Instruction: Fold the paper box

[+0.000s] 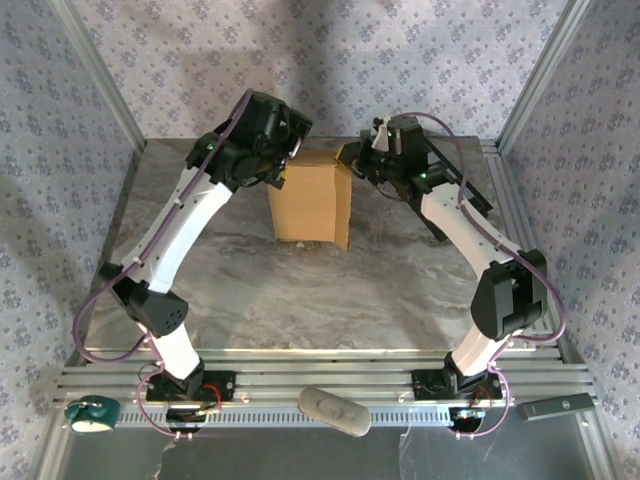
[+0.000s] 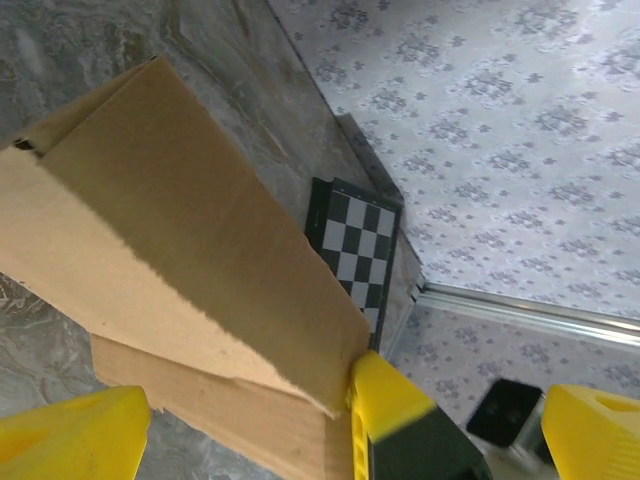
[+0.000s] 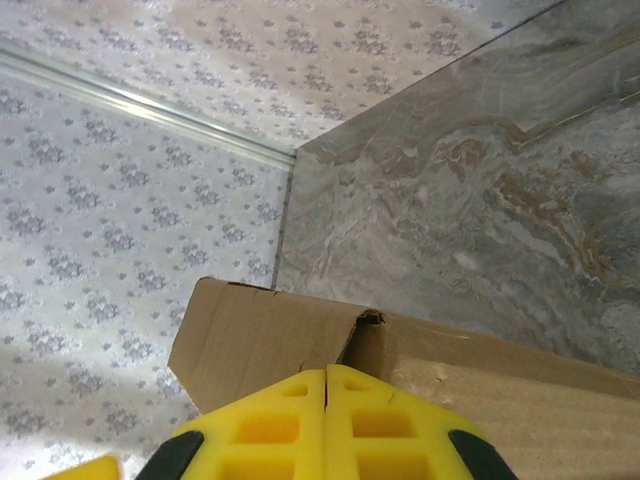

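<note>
Raising and creasing panels, by the look of it: mid-fold, far from finished. Sitting at the far middle of the grey marbled tabletop (image 1: pixel 300 300), the tan-brown corrugated cardboard box (image 1: pixel 312 205), partly erected, with one broad flap sloping upward in the left wrist view. Spread wide, the left claw (image 1: pixel 283 175), its yellow fingers (image 2: pixel 70 435) either side of that flap's lower edge, gripping nothing. Clenched tight, the right claw (image 3: pixel 326 385), tips set against the creased upper corner of the box; nipping cardboard or merely pushing, impossible to tell. Just beyond, a black-and-white checkerboard panel (image 2: pixel 355 250). Next, probably: pinch the flap with the left fingers, then swing over along the crease, bracing the corner gently against tearing or sliding.
</note>
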`<act>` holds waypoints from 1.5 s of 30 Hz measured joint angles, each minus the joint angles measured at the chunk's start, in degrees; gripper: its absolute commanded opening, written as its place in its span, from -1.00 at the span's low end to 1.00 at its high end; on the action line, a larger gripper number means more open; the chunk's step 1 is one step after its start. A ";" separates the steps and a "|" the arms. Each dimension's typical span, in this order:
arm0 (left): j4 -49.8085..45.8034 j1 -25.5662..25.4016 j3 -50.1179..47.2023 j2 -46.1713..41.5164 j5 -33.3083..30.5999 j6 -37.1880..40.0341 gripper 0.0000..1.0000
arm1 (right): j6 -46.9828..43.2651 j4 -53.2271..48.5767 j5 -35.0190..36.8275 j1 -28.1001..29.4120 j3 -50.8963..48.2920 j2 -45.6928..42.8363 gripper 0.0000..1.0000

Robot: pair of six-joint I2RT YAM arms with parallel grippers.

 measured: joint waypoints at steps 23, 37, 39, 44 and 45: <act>-17.92 -1.60 13.35 7.87 1.95 -12.74 1.00 | -7.96 -4.55 4.31 4.09 -4.59 -6.43 -1.00; -23.50 -0.68 -0.48 -2.91 6.10 -32.11 1.00 | -8.00 1.29 14.10 8.66 -11.82 -11.52 -1.00; -24.57 -0.15 7.63 1.97 5.64 -31.87 1.00 | -8.00 1.66 14.45 8.76 -12.02 -11.61 -1.00; -27.47 0.02 21.51 11.23 6.29 -31.58 0.99 | -8.00 1.88 15.47 9.53 -12.44 -12.02 -1.00; -27.96 0.02 21.97 11.91 6.62 -31.56 0.99 | -8.00 1.88 15.69 9.66 -12.50 -12.09 -1.00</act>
